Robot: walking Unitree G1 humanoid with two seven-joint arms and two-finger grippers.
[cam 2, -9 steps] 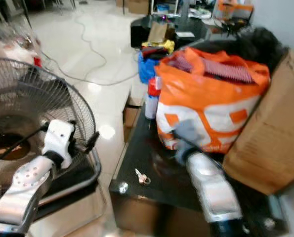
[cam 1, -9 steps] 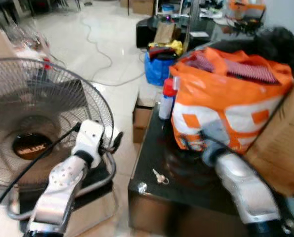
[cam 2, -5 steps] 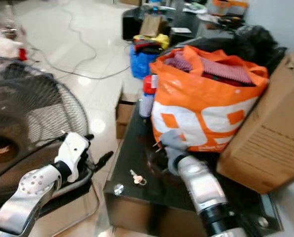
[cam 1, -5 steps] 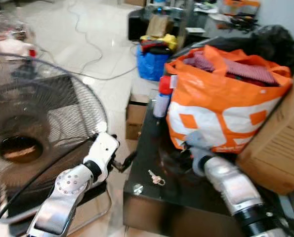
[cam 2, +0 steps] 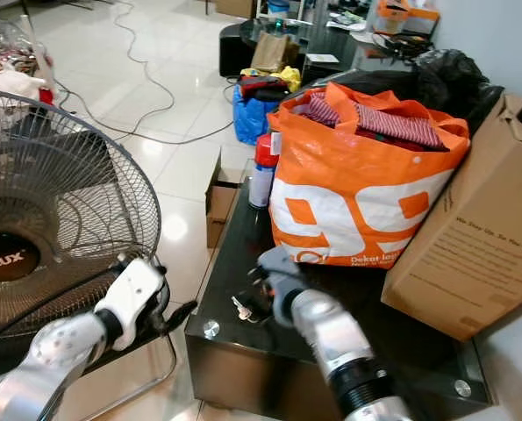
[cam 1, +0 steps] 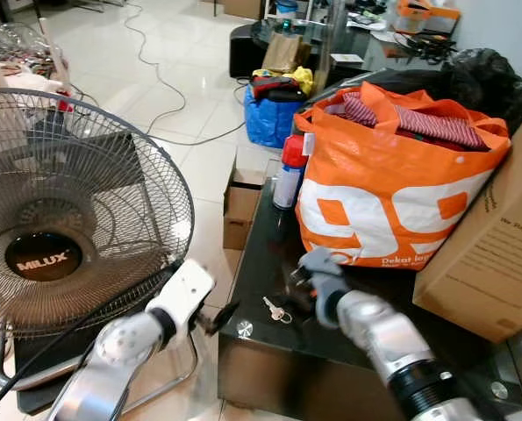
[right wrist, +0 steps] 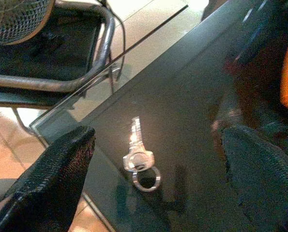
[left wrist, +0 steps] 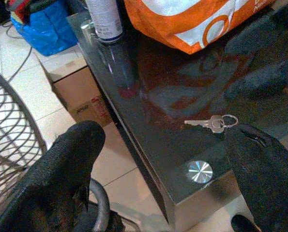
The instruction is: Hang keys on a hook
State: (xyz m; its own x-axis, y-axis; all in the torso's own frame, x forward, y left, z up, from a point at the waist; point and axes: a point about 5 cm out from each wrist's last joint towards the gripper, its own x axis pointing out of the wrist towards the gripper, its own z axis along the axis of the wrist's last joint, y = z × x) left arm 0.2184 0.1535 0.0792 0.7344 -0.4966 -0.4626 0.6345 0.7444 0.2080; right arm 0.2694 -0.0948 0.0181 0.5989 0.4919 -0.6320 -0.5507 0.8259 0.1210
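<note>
Key (right wrist: 140,150) with its ring lies flat on the black glass worktop (cam 1: 331,338), near the front left corner by the round metal stud.

Right gripper (cam 1: 303,282) hovers just beside it, fingers wide, key between them, blade pointing toward the worktop's left edge.

Left gripper (cam 1: 215,316) off that edge, fingers spread, farther away. Right arm is nearer.

An orange bag (cam 1: 392,202) stuffed with cloth stands at the black glass counter's (cam 1: 348,338) far edge, a spray can (cam 1: 289,172) beside it, a cardboard box (cam 1: 493,254) against it. A fan (cam 1: 63,219) stands on the floor.
</note>
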